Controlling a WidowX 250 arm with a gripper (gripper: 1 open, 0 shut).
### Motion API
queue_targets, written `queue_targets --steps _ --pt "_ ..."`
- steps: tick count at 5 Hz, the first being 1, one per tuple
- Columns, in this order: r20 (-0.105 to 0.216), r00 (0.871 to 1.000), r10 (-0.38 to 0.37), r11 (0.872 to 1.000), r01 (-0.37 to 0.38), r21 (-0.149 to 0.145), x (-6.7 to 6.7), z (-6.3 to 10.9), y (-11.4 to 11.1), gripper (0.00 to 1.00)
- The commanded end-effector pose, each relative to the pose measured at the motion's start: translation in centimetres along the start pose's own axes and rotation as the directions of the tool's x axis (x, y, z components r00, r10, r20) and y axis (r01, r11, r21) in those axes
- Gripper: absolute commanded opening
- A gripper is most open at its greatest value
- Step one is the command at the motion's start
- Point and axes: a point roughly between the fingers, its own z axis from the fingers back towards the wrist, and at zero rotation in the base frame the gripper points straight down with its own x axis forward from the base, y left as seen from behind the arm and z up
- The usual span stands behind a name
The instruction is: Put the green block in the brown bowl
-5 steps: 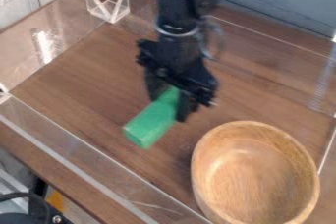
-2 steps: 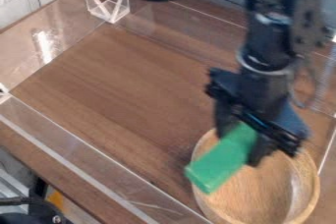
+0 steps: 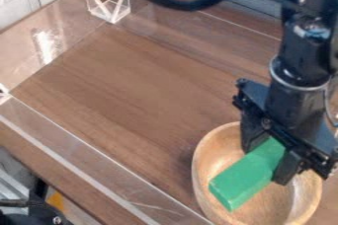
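Note:
The green block (image 3: 250, 178) is a bright green bar held at its upper end by my gripper (image 3: 280, 150), whose black fingers are shut on it. The block hangs tilted, its free end pointing down-left over the inside of the brown bowl (image 3: 211, 156). That wooden bowl sits at the lower right of the table, and the arm and block cover much of its hollow. I cannot tell whether the block's lower end touches the bowl's floor.
A clear acrylic wall (image 3: 79, 175) rings the dark wooden tabletop (image 3: 132, 91). A small clear stand (image 3: 109, 4) sits at the back left corner. The arm's black body (image 3: 306, 51) rises above the bowl at the right.
My gripper has carried the green block from the middle of the table to the right, and it now hangs over the brown bowl. The grip has stayed the same.

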Motion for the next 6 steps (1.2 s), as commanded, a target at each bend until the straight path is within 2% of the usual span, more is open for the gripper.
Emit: queue_targets --steps 1,2,3,6 --pt "0.085 0.996 0.001 1.000 0.001 -0.025 1.2 2.4 1.0 0.00" --pt "0.104 0.995 0.000 0.999 0.003 -0.035 1.6 3.2 2.2 0.00" --pt "0.109 0.994 0.009 0.999 -0.004 -0.047 1.0 3.0 2.6 0.00" --pt "0.107 0.994 0.000 0.999 0.006 -0.050 0.7 2.9 2.3 0.00"
